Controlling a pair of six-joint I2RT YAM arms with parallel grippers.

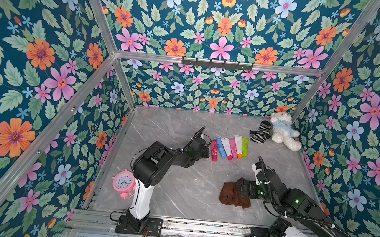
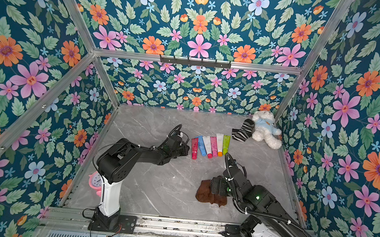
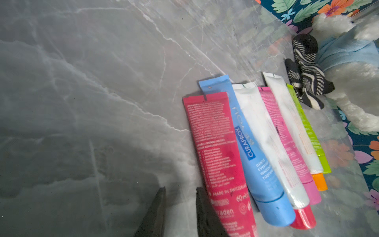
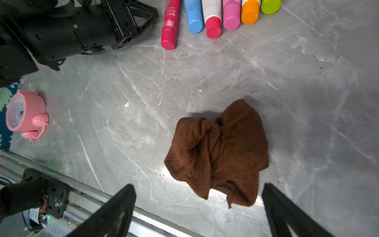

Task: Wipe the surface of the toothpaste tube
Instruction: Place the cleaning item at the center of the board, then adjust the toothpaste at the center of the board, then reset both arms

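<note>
- Six plastic toothpaste tubes point(image 1: 228, 149) lie side by side at 1 o'clock on the grey marble bench point(image 1: 185, 185), caps toward the robot. Their top faces are exposed for wiping.
- The left claw point(image 3: 180, 188) is narrowly parted and empty, at 9 o'clock of the crimson tube point(image 3: 215, 143). It is probably there to steady it; I cannot tell if they touch.
- The right claw point(image 4: 199, 185) is spread wide over the crumpled brown terry cloth point(image 4: 221, 151) at 5 o'clock. The spread suits the bunched folds, and nothing is gripped.

Six colourful plastic toothpaste tubes point(image 3: 264, 141) are lying side by side on the grey marble table point(image 3: 92, 82), at three o'clock from the left gripper point(image 3: 180, 207), whose black fingers are standing slightly apart.
</note>
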